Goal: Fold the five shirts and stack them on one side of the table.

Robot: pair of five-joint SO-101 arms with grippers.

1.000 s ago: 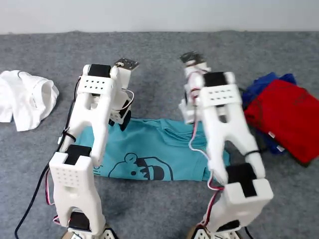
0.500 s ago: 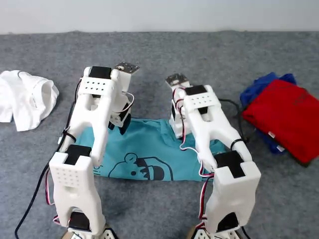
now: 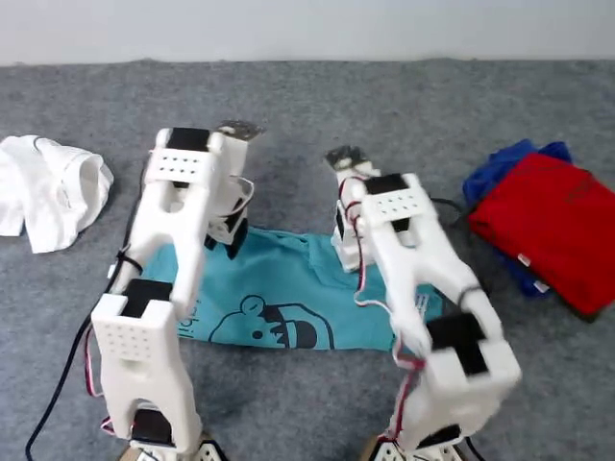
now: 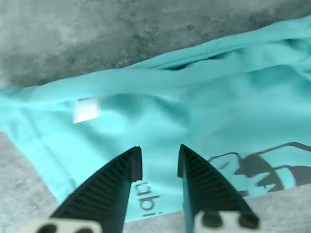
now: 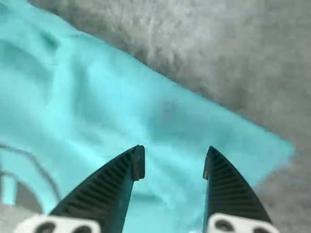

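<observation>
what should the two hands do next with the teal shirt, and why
Probably move the left hand and right hand apart to the teal shirt's left and right ends and pinch the cloth there for the next fold. Both are open and empty, hovering over its fabric, and the shirt lies spread flat, not yet stacked on the red shirt.
</observation>
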